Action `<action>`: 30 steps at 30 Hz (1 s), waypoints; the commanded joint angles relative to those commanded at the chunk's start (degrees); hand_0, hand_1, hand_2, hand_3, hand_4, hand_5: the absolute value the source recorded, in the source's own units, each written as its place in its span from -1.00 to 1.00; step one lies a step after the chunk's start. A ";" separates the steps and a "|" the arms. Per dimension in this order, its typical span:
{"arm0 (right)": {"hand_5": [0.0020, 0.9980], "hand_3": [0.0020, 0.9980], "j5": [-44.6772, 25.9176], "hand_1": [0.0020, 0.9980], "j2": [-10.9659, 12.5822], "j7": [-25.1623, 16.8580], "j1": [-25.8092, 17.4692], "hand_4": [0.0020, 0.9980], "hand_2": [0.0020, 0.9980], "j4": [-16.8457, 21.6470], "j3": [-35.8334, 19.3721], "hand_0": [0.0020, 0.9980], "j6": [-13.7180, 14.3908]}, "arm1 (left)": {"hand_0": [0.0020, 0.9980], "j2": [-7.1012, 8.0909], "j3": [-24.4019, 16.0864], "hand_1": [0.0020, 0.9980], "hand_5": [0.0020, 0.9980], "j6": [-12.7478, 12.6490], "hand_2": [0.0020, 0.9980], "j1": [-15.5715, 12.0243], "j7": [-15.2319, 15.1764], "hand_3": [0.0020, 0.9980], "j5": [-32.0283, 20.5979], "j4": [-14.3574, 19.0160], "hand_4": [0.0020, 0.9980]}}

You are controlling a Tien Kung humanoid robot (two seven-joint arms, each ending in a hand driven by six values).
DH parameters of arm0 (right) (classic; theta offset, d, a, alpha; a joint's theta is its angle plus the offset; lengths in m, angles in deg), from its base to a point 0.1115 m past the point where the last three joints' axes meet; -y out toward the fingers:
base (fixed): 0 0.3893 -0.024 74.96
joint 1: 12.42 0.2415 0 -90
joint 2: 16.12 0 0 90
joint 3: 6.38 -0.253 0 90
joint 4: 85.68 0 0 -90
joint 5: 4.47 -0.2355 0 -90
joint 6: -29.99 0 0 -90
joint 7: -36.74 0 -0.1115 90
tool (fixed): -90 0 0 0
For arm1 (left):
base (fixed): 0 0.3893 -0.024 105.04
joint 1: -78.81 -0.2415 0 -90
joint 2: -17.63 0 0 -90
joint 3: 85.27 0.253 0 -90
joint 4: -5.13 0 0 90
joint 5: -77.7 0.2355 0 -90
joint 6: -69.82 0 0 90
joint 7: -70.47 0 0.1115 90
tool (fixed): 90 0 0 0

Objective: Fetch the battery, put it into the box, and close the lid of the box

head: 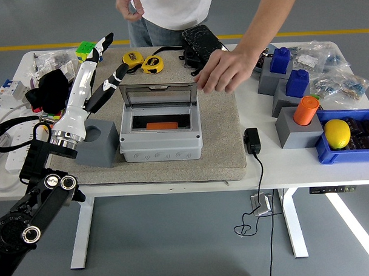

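Observation:
The grey box [162, 145] stands on the beige mat [221, 143] with its lid [159, 94] standing upright at the back. An orange battery [161, 125] lies flat in the box's slot. My left hand [106, 61] hovers left of the lid, fingers spread, holding nothing. A person's hand [223, 70] hovers palm down over the mat, right of the lid and apart from the box.
A grey block [98, 142] sits left of the box under my forearm. Behind are yellow tape measures [142, 62], a Rubik's cube [84, 50] and a black pouch [200, 39]. At right stand an orange cylinder [306, 109], a lemon [337, 133] and a black adapter [252, 140].

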 joint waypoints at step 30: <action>1.00 0.58 -0.05 0.62 0.54 0.47 -0.03 1.00 0.54 0.00 0.80 0.65 0.07 | 0.88 1.60 1.21 0.77 1.00 1.43 0.70 1.25 8.25 0.72 12.45 0.71 1.00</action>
